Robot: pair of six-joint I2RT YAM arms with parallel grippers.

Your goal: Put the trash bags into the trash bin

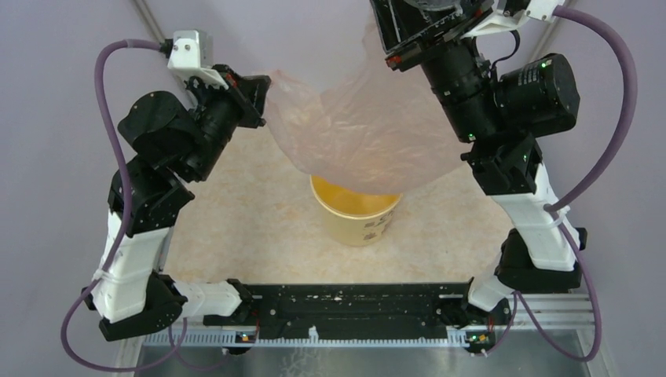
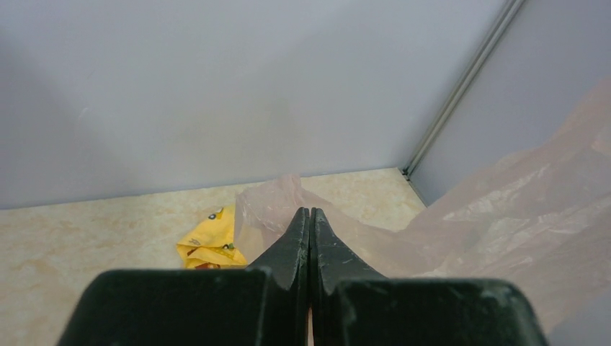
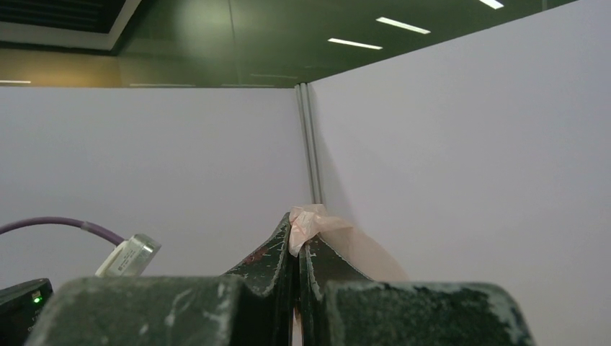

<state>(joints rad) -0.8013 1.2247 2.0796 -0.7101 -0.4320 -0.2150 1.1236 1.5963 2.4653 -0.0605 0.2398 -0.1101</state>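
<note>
The left hand (image 2: 310, 216) has its 2 fingers pressed flat together. The pale pink film of the trash bag (image 1: 369, 118) comes up at their tips, so the hand pinches the bag's left corner. In the top view that hand sits at about 10 o'clock from the trash bin (image 1: 357, 224), raised above the counter (image 1: 251, 220). In the left wrist view a crumpled yellow wrapper (image 2: 212, 244) lies on the counter left of the fingertips at about their 9 o'clock, right beside the bag's film. It carries dark printed marks that are too small to read.

The trash bag hangs stretched between the 2 hands as a wide, crinkled, translucent sheet, wider than the bin. Its lower edge sags at the bin's 12 o'clock and overlaps the far rim in the top view. Whether it touches the rim or dips inside cannot be told.

The trash bin stands upright on the counter, about midway between the arms. Brown figures mark its pale yellow side, too small to read as writing. Its orange-yellow inside shows at the near half of the mouth, and the bag hides the far half.

The right hand (image 3: 295, 234) is at about 1 o'clock from the bin and higher than the left. Its fingers are also closed tight, nipping a bunched pink tuft of the bag that pokes out at the tips.
</note>
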